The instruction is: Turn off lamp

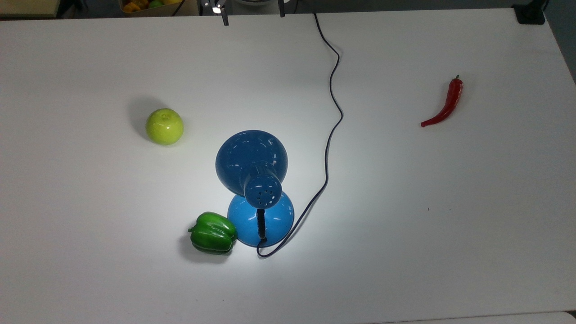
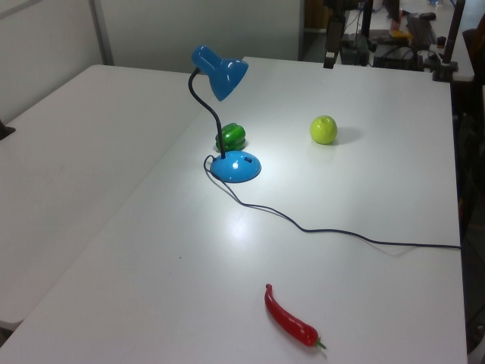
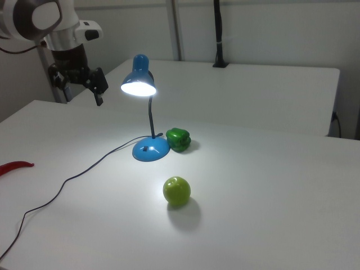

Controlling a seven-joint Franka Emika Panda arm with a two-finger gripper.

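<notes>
So the lamp (image 3: 145,112) is lit, standing mid-desk (image 1: 405,225) with a green pepper (image 1: 212,232) touching its base. My gripper (image 3: 81,90) hangs well apart from it above the desk edge, fingers spread wide, holding nothing.

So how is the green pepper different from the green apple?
The green pepper is dark green and lumpy, while the green apple is yellowish green, smooth and round. The pepper sits right against the base of the lamp; the apple stands alone, away from the lamp. In the top view the pepper lies on its side with its stem pointing left; the apple shows its stem dimple on top. Both are shiny and rest on the white table.
</notes>
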